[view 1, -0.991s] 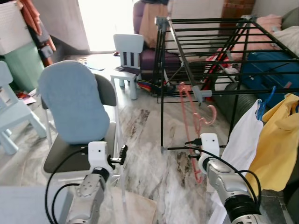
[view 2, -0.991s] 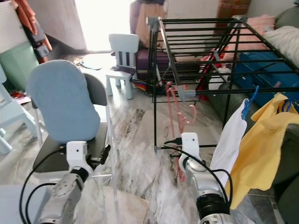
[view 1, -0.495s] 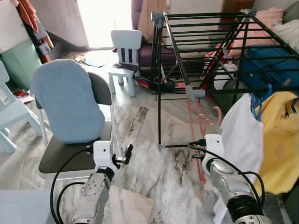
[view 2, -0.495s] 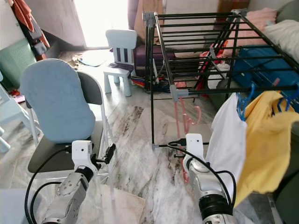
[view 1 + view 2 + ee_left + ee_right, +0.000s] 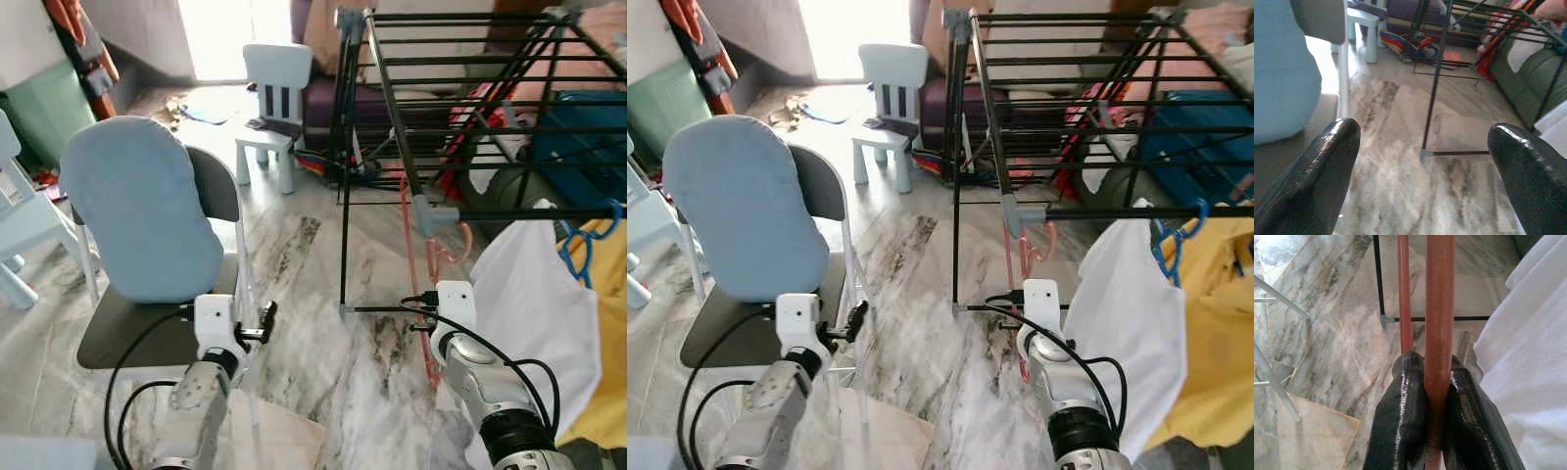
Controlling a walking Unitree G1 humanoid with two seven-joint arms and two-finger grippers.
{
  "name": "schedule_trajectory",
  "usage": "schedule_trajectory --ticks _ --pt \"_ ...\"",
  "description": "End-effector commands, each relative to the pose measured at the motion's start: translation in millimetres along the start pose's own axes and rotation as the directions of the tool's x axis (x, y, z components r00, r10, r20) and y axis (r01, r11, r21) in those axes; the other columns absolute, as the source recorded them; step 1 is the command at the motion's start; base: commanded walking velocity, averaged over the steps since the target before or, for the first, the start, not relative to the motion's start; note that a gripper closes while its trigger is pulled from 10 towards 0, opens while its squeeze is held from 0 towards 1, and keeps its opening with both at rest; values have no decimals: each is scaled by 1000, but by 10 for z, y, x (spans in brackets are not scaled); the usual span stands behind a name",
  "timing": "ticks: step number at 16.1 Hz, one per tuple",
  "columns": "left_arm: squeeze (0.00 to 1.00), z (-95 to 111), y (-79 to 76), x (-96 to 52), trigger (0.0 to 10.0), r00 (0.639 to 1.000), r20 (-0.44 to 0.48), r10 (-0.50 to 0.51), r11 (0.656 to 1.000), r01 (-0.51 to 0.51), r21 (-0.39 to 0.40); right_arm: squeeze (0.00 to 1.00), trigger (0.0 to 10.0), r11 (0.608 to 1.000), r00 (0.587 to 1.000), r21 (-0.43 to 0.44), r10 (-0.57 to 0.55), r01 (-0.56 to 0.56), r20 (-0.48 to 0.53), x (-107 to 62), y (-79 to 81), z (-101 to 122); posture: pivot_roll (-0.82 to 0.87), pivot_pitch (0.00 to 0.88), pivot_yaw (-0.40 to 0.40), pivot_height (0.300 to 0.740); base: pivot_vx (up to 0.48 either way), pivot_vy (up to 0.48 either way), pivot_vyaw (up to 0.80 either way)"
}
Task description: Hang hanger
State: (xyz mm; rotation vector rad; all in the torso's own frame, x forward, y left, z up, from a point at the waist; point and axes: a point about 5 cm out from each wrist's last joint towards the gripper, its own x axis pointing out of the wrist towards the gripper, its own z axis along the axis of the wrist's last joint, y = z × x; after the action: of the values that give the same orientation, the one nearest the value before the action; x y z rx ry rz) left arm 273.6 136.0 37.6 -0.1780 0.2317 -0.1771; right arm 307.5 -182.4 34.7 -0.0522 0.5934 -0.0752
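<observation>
A pink hanger stands nearly upright, its hook just below the grey corner joint of the black drying rack. My right gripper is shut on the hanger's lower bar, with a black finger on each side of it. Its white wrist housing sits low beside the rack's front leg. My left gripper is open and holds nothing; it hangs low in front of the chair seat.
A white garment and a yellow one hang on blue hangers from the rack's front rail, close to my right arm. A chair with a blue cushion stands left. A small white chair is behind. Marble floor lies between.
The whole view has shifted as the camera moved; the rack and hanging clothes appear nearer. The hanger stays in my right gripper, its hook now just under the rack's front corner.
</observation>
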Motion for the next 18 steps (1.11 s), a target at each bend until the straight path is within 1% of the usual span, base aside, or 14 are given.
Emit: schedule_trajectory --ticks 1,2,4,6,8,10,13,14,16,18 --pt "0 3 -30 15 10000 1000 2 -9 1000 9 2 0 10000 1000 999 -3 -17 18 32 0 -47 77 -128 0 5 740 364 0 0" --pt "0 0 -35 17 10000 1000 2 -9 1000 9 0 0 10000 1000 998 -4 -30 30 48 -4 -70 98 -128 0 3 740 360 0 0" --pt "0 -6 -39 20 10000 1000 0 -7 1000 7 -3 0 10000 999 999 -15 -40 40 37 -11 -111 64 -130 0 0 740 358 0 0" --pt "0 -16 -35 20 10000 1000 -3 1 1000 -1 -6 0 10000 998 999 -33 -43 44 32 -59 -153 -39 -133 0 -2 740 317 0 0" --pt "0 -31 -25 23 10000 1000 -12 19 1000 -19 -5 0 10000 998 998 -41 -49 51 47 -117 -162 -74 -138 0 -1 740 0 0 0" --pt "0 -38 -29 26 10000 1000 -13 20 1000 -20 -1 0 10000 998 998 -49 -42 44 38 -168 -136 -134 -142 0 0 740 0 0 0" --pt "0 -55 -26 38 10000 999 -28 36 999 -36 4 0 10000 997 999 -77 -24 26 27 -271 -119 -286 -148 0 -1 740 0 0 0" --pt "0 -62 -20 38 10000 998 -33 44 999 -44 7 0 10000 996 999 -90 -12 16 44 -318 -101 -289 -148 0 -1 740 0 0 0" --pt "0 -64 -26 34 10000 998 -33 46 999 -46 7 0 10000 994 998 -111 4 3 64 -355 -75 -268 -152 0 0 740 0 0 0" --pt "0 -71 -32 35 10000 998 -36 47 999 -46 6 0 10000 995 995 -95 29 -20 92 -324 -28 -130 -155 0 2 740 0 0 0"
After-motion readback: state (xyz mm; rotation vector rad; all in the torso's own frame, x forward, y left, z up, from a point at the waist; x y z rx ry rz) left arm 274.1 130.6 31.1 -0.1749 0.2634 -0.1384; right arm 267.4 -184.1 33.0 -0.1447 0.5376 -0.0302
